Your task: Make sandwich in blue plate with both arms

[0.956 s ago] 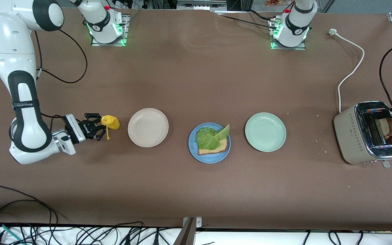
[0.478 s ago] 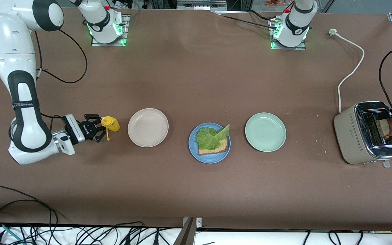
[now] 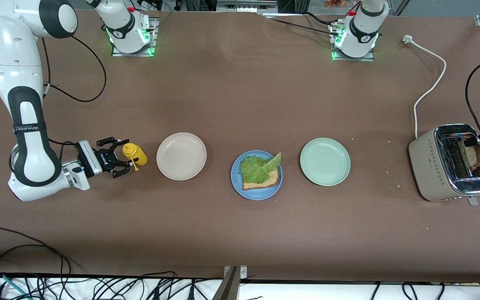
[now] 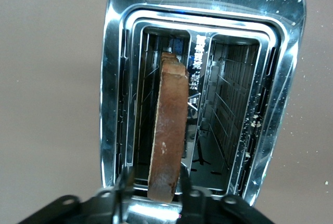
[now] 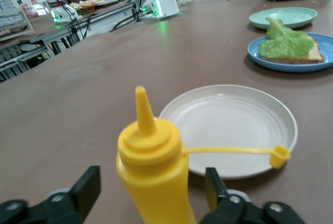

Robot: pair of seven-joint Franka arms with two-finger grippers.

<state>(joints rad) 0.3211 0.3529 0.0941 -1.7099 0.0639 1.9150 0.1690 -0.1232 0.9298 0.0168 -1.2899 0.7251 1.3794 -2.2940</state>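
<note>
Right gripper point(image 3: 117, 158): fingers spread wide, holding nothing, low at the right arm's end of the table.
Mustard bottle point(image 3: 135, 153): upright just off its fingertips, cap dangling.
Left gripper point(image 4: 151, 190): over the toaster point(image 3: 431, 166), fingers closing on the bread slice point(image 4: 169, 130) standing in the slot.
Blue plate point(image 3: 237, 183): mid-table between beige plate point(image 3: 181, 156) and green plate point(image 3: 325, 161).
Contents: one bread slice point(image 3: 265, 181) under lettuce point(image 3: 257, 167).

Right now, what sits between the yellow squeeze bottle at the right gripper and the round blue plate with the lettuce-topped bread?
Only the round beige plate, bare of food, lies between the yellow squeeze bottle and the blue plate; the front view shows it.
</note>
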